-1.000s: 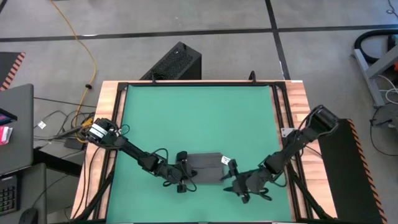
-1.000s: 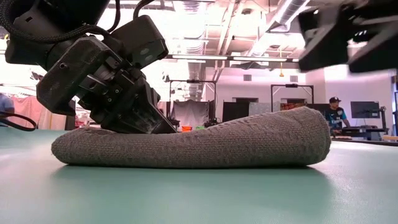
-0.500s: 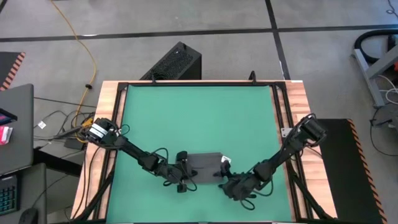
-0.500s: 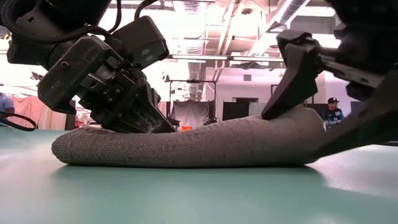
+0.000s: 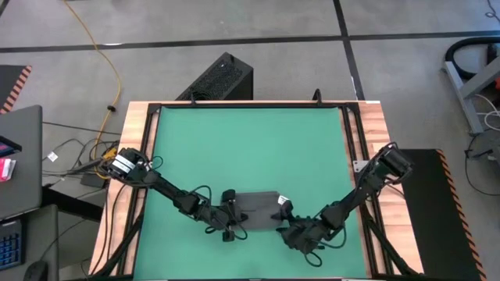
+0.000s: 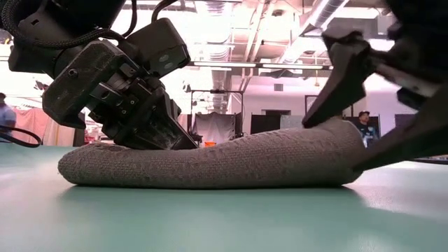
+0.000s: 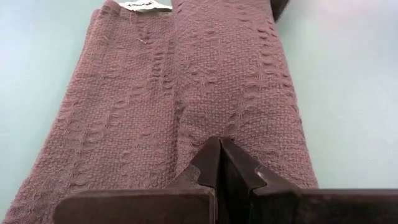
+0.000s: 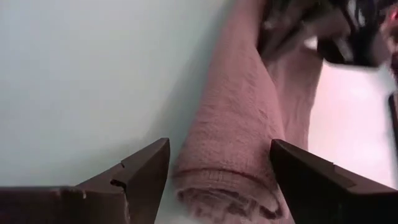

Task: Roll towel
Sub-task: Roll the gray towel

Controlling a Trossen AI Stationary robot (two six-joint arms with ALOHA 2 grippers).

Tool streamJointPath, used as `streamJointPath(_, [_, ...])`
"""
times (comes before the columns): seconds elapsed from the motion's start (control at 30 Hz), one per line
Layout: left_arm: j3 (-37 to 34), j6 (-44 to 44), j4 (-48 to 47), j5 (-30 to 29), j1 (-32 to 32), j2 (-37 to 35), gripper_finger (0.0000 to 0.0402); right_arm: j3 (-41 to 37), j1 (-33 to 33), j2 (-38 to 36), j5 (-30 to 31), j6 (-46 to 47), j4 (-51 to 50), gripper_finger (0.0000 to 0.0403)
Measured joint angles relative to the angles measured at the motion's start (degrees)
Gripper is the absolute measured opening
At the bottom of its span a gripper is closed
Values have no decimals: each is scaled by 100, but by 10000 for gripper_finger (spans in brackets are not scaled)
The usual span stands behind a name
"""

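Observation:
The dark grey towel point(image 5: 258, 209) lies folded into a thick long bundle on the green table point(image 5: 250, 148), near its front edge, resting on its underside point(image 6: 210, 183). Its white tag point(image 7: 146, 5) shows at the right end. My left gripper point(image 5: 234, 213) is shut and sits on top of the towel's left part point(image 6: 171, 143). My right gripper point(image 5: 286, 224) is open at the towel's right end point(image 8: 221, 180). One finger point(image 6: 336, 84) stands above that end and the other point(image 6: 399, 143) low beside it. Whether they touch the cloth, I cannot tell. My left gripper presses its shut fingertips point(image 7: 219, 149) down on the towel's top face point(image 7: 211, 112), near its left end. The fingers slant down from the table's left. The towel lies flat on the table under them.
The table's wooden rim point(image 5: 141, 156) and black frame run round the green mat, with free mat behind the towel. A black box point(image 5: 219, 78) stands on the floor beyond the far edge. People show in the room behind point(image 6: 364, 122).
My right gripper has gone toward the table's left and down, from clear of the towel to astride its right end, fingers open. The towel and my left gripper have stayed where they were.

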Motion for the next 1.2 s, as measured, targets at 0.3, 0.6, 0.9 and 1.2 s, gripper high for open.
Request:
streamJointPath(0.3, [0, -2, 0, 4, 0, 1, 0, -2, -271, 0, -123, 146, -46, 302])
streamJointPath(0.6, [0, 4, 0, 6, -2, -1, 0, -6, -374, 90, -121, 398, -604, 302])
streamJointPath(0.9, [0, 9, 9, 10, -4, -1, 0, -7, -330, 249, 14, 626, -398, 291])
streamJointPath(1.2, [0, -3, 16, 44, -4, -5, 0, -13, -283, 269, 167, 1248, -450, 150])
